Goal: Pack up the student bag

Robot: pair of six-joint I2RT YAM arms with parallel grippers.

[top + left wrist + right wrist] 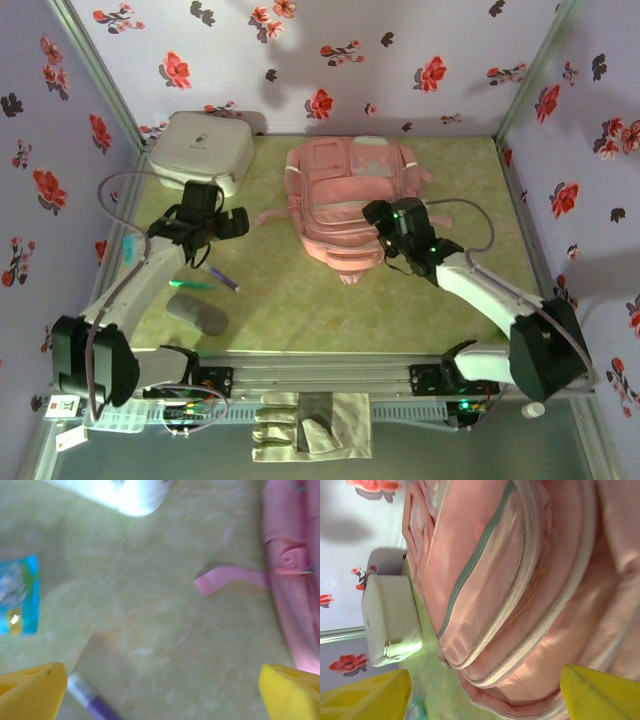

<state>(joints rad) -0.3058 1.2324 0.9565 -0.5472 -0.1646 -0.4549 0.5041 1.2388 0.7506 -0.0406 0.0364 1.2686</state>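
Widely spread; right gripper [485, 692] (over student bag [520, 580])

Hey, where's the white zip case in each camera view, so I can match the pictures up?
Top external: the white case sits in the back left corner of the table.
Left wrist: the case shows as one rounded corner at the top edge, left of centre.
Right wrist: the case is at mid-left, below the flowered wall.
Shared landmark: the pink student bag, right of the case in every view.
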